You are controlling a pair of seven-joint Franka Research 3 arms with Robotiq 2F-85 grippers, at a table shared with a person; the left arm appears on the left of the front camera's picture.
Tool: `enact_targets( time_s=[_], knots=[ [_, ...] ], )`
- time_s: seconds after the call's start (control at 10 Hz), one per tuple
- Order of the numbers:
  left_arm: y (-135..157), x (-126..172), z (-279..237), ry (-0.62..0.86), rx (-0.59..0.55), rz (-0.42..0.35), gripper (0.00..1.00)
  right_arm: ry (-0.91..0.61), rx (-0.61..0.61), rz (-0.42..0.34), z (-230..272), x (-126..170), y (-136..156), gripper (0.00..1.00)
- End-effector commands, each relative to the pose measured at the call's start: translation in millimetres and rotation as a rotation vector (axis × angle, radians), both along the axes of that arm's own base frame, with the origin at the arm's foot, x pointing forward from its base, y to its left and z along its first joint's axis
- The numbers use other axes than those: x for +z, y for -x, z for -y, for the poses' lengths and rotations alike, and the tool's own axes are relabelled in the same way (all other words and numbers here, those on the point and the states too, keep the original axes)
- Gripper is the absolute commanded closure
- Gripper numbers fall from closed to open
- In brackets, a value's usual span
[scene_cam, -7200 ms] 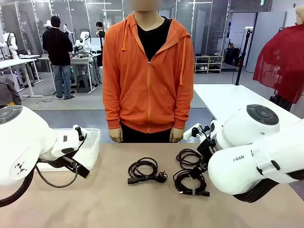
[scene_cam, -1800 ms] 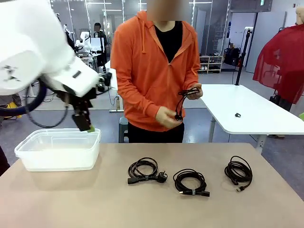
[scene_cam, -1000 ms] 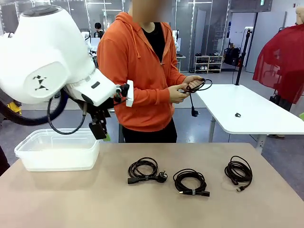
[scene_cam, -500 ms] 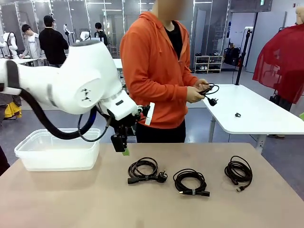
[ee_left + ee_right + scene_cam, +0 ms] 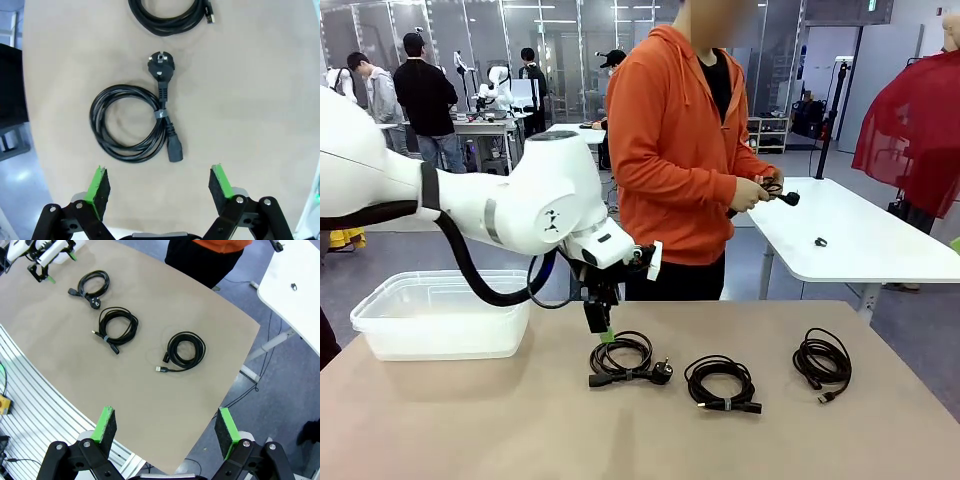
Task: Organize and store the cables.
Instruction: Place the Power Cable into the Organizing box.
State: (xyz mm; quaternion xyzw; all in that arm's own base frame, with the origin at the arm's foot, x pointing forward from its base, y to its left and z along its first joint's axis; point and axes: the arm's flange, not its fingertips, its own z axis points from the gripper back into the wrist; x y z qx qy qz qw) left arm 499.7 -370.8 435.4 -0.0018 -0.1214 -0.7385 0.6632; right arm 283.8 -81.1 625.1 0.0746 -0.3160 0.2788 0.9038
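Left wrist view: the left tool (image 5: 160,182) stands open, its green pads (image 5: 98,185) wide apart with nothing between them. The coiled power cable (image 5: 161,116) lies flat on the surface (image 5: 260,100) directly ahead of the tool, untouched. Its straight run, from round plug (image 5: 159,64) through the tie to the black connector (image 5: 175,151), lies crosswise to the pads' closing line and near midway between them. The loops bulge toward the pad at picture left.

Front view: this tool hangs just above the coil's left edge. A middle cable (image 5: 720,383) and a right-hand cable (image 5: 822,358) lie further right, and the clear bin (image 5: 440,320) stands to the left.

Right wrist view: the right tool (image 5: 167,432) is open, high above the surface and well apart from every cable.

Judgement: a straight descent should bracket the tied run.
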Motion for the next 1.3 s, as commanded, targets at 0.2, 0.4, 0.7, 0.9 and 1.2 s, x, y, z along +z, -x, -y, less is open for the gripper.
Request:
enact_targets(
  time_s=[0.2,0.4,0.7,0.9,1.2],
  knots=[
    [-19.6,-28.4,28.2,-0.051,0.095,-0.101,0.0,0.003,0.001,-0.001,1.1,-0.9,0.6,0.0],
    [-21.1,-45.2,35.3,-0.095,0.131,-0.112,0.0,0.003,0.001,-0.001,1.1,-0.9,0.6,0.0],
    [-28.1,-69.1,40.1,-0.101,0.147,-0.132,0.0,0.003,0.001,-0.001,1.1,-0.9,0.6,0.0],
    [-30.1,-82.6,45.2,-0.111,0.153,-0.149,0.0,0.003,0.001,-0.001,1.1,-0.9,0.6,0.0],
    [-33.1,-97.2,44.1,-0.101,0.139,-0.166,0.0,0.003,0.001,-0.001,1.1,-0.9,0.6,0.0]
  ],
)
